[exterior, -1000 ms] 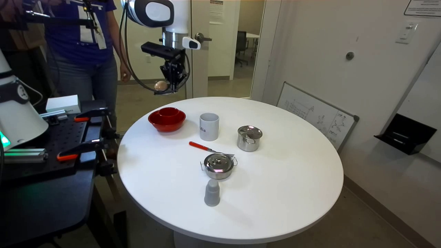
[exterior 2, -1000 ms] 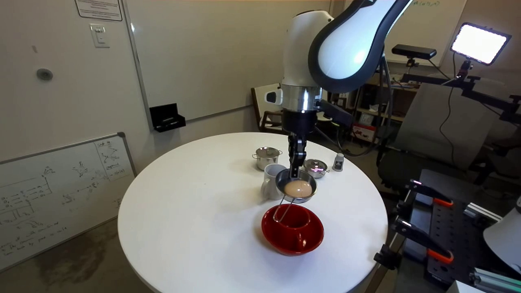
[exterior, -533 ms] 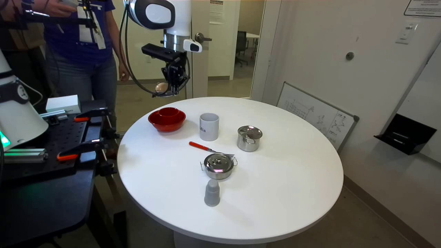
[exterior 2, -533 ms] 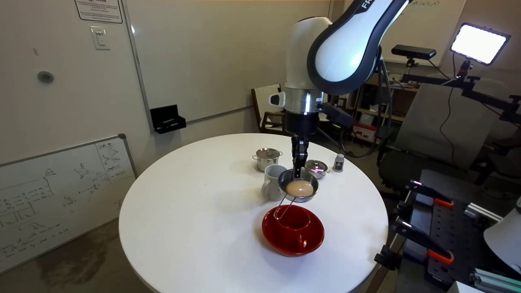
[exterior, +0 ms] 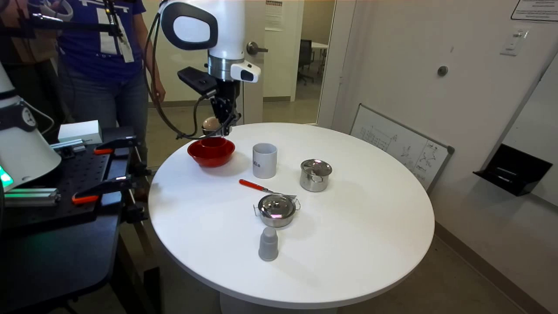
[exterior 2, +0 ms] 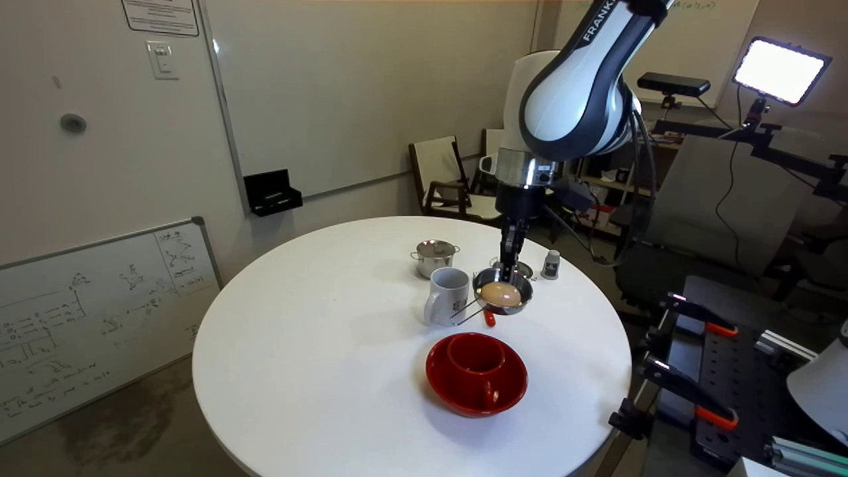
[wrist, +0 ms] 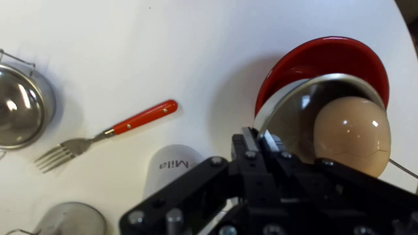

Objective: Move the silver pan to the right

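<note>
1. The gripper (wrist: 260, 138) is pinched tight, its two tips close together with the edge of the silver pan (wrist: 290, 125) between them.
2. The silver pan is up in the air over the table (exterior 2: 318, 331). In an exterior view it shows beside the white mug (exterior 2: 447, 295), and in the wrist view it hides part of the red bowl (wrist: 339, 58).
3. A round brown egg (wrist: 352, 133) sits inside the silver pan, with a thin line like a crack across it.
4. A red cup (exterior 2: 476, 354) stands in the red bowl.
5. The white mug stands upright and has "Mila" on its side.
6. A fork (wrist: 129, 126) with a red handle lies flat. Its handle end is near the white mug, and its prongs are just beside the short silver pot (exterior: 277, 213) with a lid.
7. A taller silver pot (exterior: 315, 179) stands well apart from the red bowl.
8. A small grey bottle (exterior: 268, 246) stands up near the short silver pot.
</note>
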Robot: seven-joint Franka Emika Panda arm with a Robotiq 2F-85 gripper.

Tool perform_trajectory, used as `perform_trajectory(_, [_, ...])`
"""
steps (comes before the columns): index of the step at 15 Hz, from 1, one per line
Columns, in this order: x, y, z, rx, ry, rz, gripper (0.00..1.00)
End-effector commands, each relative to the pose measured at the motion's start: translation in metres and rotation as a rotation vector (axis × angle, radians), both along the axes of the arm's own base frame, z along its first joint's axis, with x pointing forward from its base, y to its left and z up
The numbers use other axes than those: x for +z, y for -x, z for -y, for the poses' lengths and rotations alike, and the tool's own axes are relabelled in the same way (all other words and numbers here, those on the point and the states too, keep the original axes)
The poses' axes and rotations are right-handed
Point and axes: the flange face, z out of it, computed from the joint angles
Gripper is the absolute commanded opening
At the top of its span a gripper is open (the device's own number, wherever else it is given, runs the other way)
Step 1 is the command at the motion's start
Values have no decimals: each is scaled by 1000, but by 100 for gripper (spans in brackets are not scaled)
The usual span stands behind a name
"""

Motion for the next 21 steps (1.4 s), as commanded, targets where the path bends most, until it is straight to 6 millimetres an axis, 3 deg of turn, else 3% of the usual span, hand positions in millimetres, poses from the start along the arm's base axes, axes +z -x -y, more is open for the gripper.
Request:
perform_trajectory(1, [-11,24,25,-195,-1,33,6])
perform_trajectory(6, [-27,57,51,-447,25,73,6])
perform_trajectory(11, [-44,75,63,-617,62,107,6])
perform_trajectory(17, [-71,73,75,-719,107,112,6])
perform_trajectory(21, [-92,60,65,-761,103,76,6])
